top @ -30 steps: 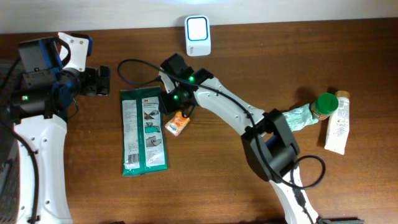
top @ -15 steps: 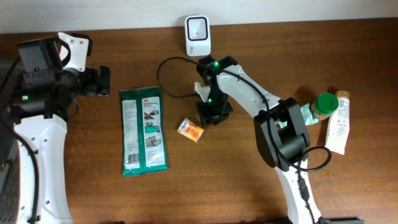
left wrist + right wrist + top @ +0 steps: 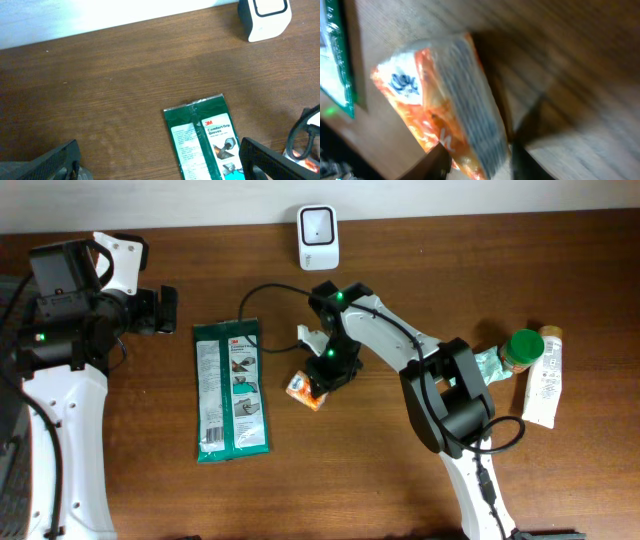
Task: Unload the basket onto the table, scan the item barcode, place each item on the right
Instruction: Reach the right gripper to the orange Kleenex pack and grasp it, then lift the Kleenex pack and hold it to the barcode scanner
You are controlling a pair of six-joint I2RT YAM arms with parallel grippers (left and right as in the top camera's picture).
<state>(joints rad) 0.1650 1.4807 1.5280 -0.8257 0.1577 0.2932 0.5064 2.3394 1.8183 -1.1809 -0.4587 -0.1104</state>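
Scanner (image 3: pixel 317 237): at the table's (image 3: pixel 360 480) far edge from you
Flat pack (image 3: pixel 232 390): left of small packet (image 3: pixel 303 389) — apart
Jar (image 3: pixel 520 350): far right, just beside tube (image 3: pixel 543 380)

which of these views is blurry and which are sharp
Right wrist: badly motion-blurred, the orange packet and the wood grain smeared into streaks. Left wrist: sharp, print on the green pack legible. Overhead: sharp and evenly lit.

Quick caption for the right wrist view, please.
Orange packet between the fingers of the right end effector, table behind; grip unclear.
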